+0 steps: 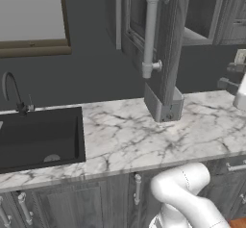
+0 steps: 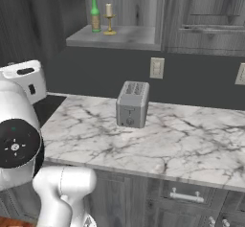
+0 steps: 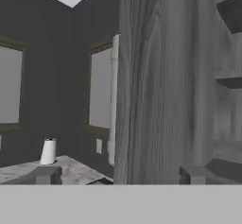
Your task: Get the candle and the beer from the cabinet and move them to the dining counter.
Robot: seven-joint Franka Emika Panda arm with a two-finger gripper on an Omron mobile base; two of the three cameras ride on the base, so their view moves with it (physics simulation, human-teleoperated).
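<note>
The green beer [image 2: 95, 13] and the cream candle [image 2: 109, 17] on its brass holder stand side by side, beer on the left, at the left end of the open cabinet's lowest shelf [image 2: 124, 37]. The cabinet's door [image 1: 166, 44] hangs swung open over the worktop, its silver bar handle [image 1: 151, 30] facing the left base view. My gripper [image 3: 120, 176] is open, its fingertips [image 3: 47, 175] wide apart with nothing between them, and it faces the door's wood-grain panel [image 3: 160, 86] close up. In the left base view the gripper [image 1: 228, 76] sits to the right of the door. The dining counter is out of view.
A grey toaster [image 2: 132, 104] stands on the marble worktop [image 1: 125, 135] under the cabinet, partly behind the open door. A black sink [image 1: 38, 138] with its tap lies to the left. A paper towel roll [image 3: 48, 151] stands in the far corner. Wall outlets [image 2: 156, 68] sit above the worktop.
</note>
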